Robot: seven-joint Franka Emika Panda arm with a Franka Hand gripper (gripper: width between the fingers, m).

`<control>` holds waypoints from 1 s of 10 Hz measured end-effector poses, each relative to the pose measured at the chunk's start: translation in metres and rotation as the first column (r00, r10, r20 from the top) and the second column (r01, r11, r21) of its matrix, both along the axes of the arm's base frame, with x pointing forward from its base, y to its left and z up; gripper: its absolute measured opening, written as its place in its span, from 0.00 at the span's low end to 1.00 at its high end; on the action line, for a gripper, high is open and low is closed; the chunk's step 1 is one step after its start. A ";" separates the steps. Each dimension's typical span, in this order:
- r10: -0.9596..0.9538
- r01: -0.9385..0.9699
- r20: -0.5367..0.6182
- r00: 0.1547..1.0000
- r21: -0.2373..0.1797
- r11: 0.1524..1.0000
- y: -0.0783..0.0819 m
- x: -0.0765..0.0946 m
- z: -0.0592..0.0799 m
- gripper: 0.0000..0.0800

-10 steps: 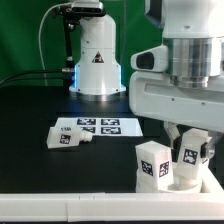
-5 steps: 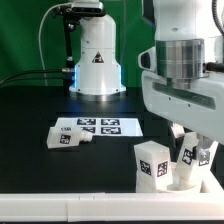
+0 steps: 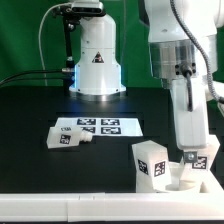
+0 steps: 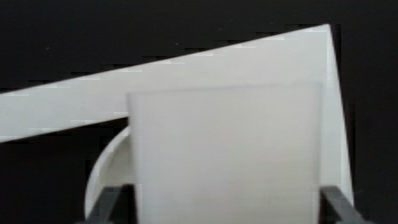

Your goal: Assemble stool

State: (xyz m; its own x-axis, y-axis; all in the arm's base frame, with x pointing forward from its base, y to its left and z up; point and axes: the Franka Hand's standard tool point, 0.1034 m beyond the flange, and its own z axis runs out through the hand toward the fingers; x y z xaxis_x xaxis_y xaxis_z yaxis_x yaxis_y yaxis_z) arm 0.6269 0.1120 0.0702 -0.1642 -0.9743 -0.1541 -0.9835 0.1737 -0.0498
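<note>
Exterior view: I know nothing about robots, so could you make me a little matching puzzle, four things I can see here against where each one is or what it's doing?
Things:
1. gripper
2. marker board
3. loose leg
4. arm's base

Places or states:
A. standing at the back
B. lying by the marker board's end, on the exterior view's left
C. closed on a white leg
D. lying flat in the middle of the scene

Right pairs: 1-C, 2-D, 3-B, 4-A.
</note>
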 end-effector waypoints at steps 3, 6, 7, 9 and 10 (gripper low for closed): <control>0.373 -0.371 0.039 0.927 -0.041 0.928 0.011 0.001 0.023 0.74; 0.547 -0.543 0.052 0.836 -0.074 0.836 0.010 0.000 0.024 0.81; 0.626 -0.621 0.056 0.778 -0.089 0.779 0.010 0.001 0.024 0.81; 0.831 -0.818 0.049 0.555 -0.152 0.555 0.012 0.003 0.030 0.81; 0.931 -0.913 0.042 0.362 -0.187 0.363 0.014 0.003 0.032 0.81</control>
State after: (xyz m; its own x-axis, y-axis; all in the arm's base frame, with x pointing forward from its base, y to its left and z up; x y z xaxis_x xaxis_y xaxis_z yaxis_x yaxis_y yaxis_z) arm 0.6299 0.1257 0.1027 0.8590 -0.5114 0.0237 -0.5053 -0.8543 -0.1222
